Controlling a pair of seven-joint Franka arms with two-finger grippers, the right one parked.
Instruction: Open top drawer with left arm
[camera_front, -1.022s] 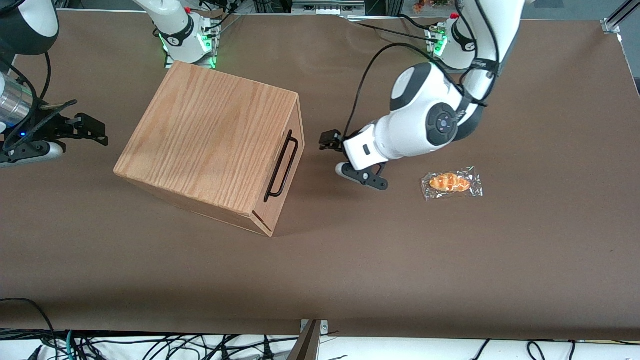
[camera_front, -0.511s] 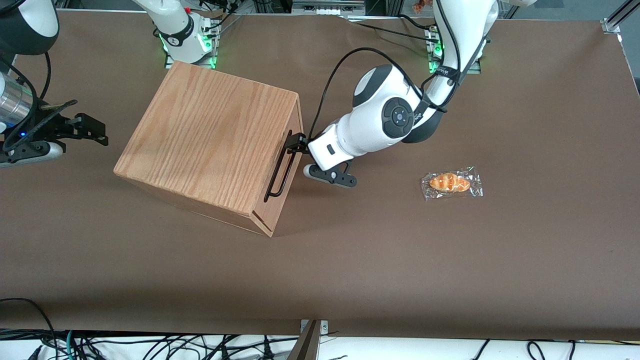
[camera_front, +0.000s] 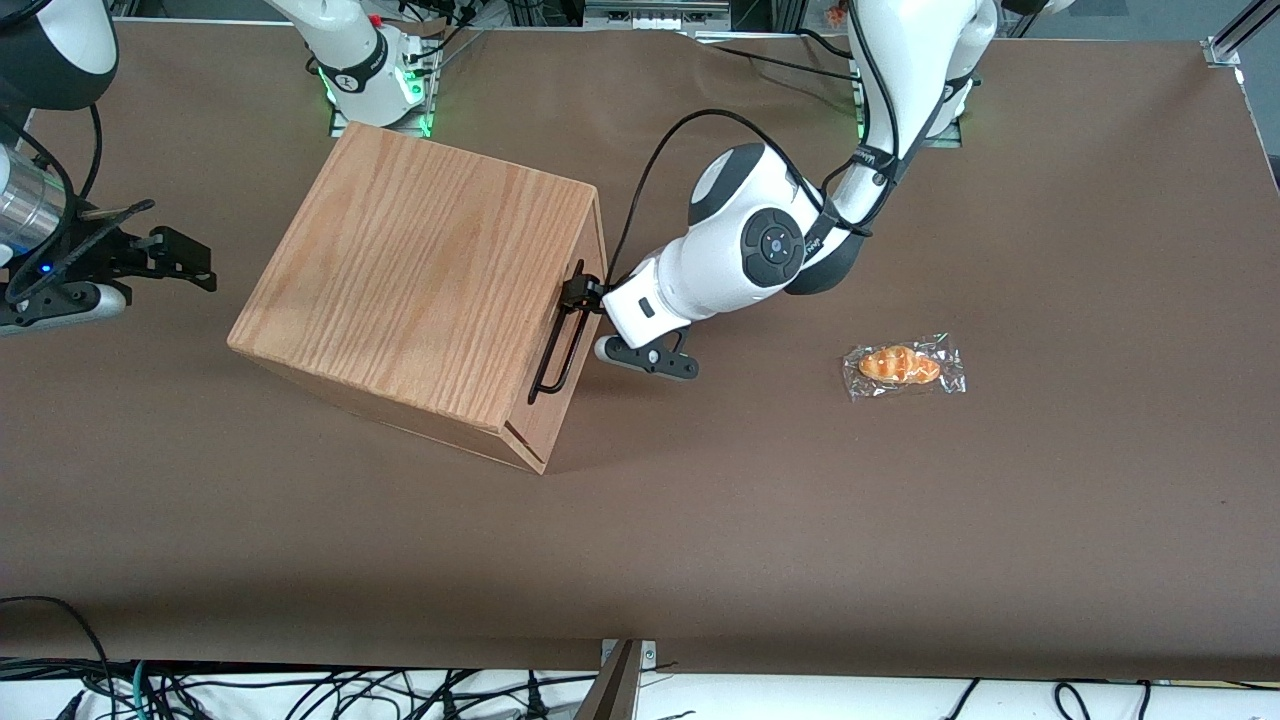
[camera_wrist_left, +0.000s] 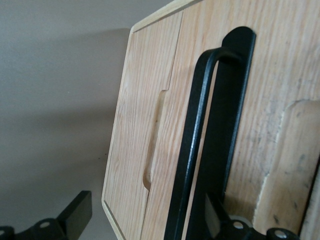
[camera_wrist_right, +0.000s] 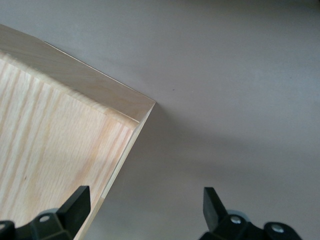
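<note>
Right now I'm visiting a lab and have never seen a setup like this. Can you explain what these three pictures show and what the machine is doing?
These are three cameras on one moment. The front view looks down on a brown table with two robot arms. The white left arm has brought its tool to the black bar handle of the top drawer in an oak-grain box. The drawer looks closed. The left wrist view, from that arm, shows the handle close up, with one black finger to each side of its bar. The right wrist view, from the parked arm, shows only a corner of the box. A wrapped bread roll lies on the table, toward the working arm's end.
</note>
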